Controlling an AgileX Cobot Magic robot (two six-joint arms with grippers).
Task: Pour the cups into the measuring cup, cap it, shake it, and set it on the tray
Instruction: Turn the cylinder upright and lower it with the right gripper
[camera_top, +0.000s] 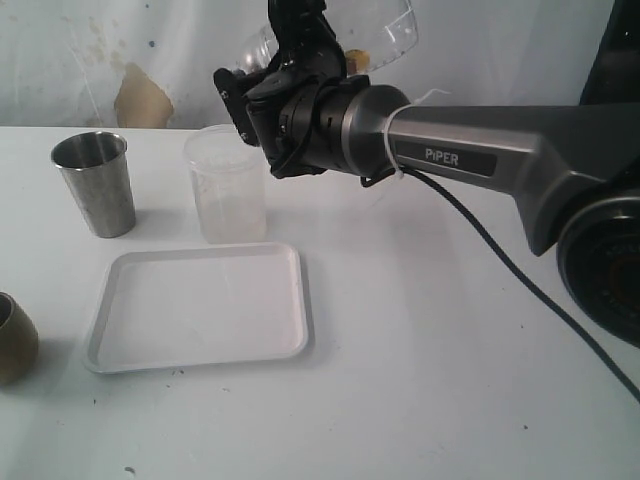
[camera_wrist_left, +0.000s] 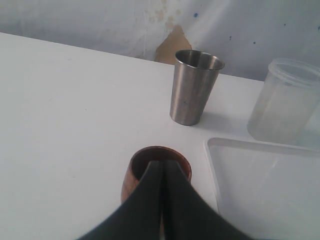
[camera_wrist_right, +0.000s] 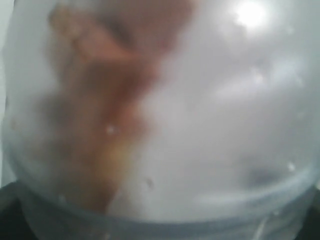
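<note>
Your right claw (camera_top: 303, 35) is at the top centre of the exterior view. Its jaws are spread wide around the measuring cup (camera_top: 385, 25), which it holds in the air, tipped well over toward its side. On the right wrist camera the cup's clear wall fills the whole frame, out of focus, with an orange-brown blur showing through it; what that blur is, you cannot tell.

Below the claw in the exterior view, the frosted cup (camera_top: 225, 185) stands upright on the white table (camera_top: 420, 380). The steel tumbler (camera_top: 95, 185) stands upright to its left, apart from it. The tray (camera_top: 200, 250) lies flat in the lower left-centre, just in front of those two.

The wooden cup (camera_top: 12, 340) sits at the far left edge, cut off by the frame. Your left claw (camera_wrist_left: 161, 165) has its fingers pressed fully together, gripping nothing, with the tips over the mouth of that wooden cup in the left wrist view. Whether they touch it, you cannot tell.
</note>
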